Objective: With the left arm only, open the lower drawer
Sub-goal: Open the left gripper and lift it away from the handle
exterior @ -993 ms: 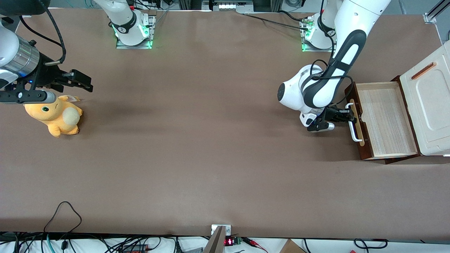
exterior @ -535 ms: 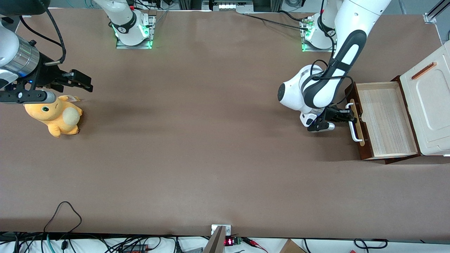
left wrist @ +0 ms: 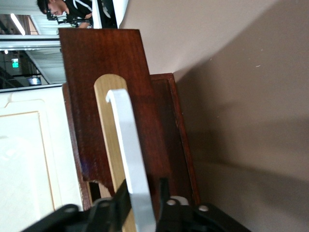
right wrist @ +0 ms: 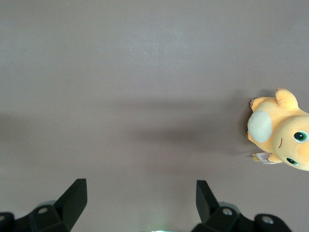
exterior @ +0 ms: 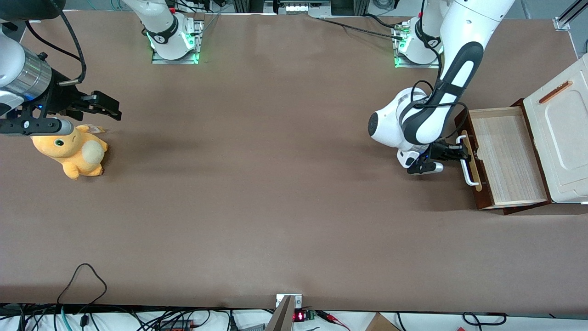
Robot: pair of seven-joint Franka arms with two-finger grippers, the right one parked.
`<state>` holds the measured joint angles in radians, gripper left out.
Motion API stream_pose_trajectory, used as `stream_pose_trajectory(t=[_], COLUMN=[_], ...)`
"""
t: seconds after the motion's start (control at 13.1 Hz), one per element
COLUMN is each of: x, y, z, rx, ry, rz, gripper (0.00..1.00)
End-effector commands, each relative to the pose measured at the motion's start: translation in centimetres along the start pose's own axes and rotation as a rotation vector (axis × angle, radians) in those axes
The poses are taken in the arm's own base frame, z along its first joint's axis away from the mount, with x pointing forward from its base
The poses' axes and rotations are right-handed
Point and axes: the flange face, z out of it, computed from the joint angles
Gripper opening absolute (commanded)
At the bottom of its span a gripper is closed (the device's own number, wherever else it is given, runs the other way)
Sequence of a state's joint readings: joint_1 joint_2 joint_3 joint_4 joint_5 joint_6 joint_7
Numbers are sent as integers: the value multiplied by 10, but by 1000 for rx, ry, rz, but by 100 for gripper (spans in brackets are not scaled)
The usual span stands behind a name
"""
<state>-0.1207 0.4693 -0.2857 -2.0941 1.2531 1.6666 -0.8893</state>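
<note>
The lower drawer (exterior: 507, 156) stands pulled out of the cabinet at the working arm's end of the table, its pale wood inside showing. Its white bar handle (exterior: 469, 170) lies on a pale wood strip on the dark brown front (left wrist: 106, 58). The left arm's black gripper (exterior: 460, 153) is in front of the drawer, shut on the handle (left wrist: 126, 145). In the left wrist view the gripper (left wrist: 144, 186) has one finger on each side of the bar.
The cream-white cabinet panel (exterior: 565, 133) with a small orange-brown strip (exterior: 554, 92) sits above the drawer's inner end. A yellow plush toy (exterior: 73, 154) lies toward the parked arm's end of the table and shows in the right wrist view (right wrist: 280, 133).
The gripper and the drawer front have shifted a little toward the cabinet, so slightly less of the drawer's inside shows. The plush toy has not moved.
</note>
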Motion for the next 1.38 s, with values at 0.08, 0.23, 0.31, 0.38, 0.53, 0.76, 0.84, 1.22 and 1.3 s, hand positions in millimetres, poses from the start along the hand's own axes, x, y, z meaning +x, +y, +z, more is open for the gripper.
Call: stream_pose_trajectory(t=[0.08, 0.23, 0.31, 0.38, 0.53, 0.76, 0.84, 1.22, 1.3], x=[9, 10, 11, 11, 14, 30, 36, 37, 35], y=[-16, -17, -18, -18, -26, -82, -108, -225, -256], z=[19, 17, 14, 6, -17, -57, -72, -112, -107], rx=[11, 8, 6, -5, -57, -238, -319, -595, -676], ry=[-17, -15, -11, -9, -23, -106, -126, -134, -141], rz=[20, 13, 8, -2, -42, -215, -273, -336, -326], gripper=[100, 100, 100, 100, 100, 100, 100, 100, 100])
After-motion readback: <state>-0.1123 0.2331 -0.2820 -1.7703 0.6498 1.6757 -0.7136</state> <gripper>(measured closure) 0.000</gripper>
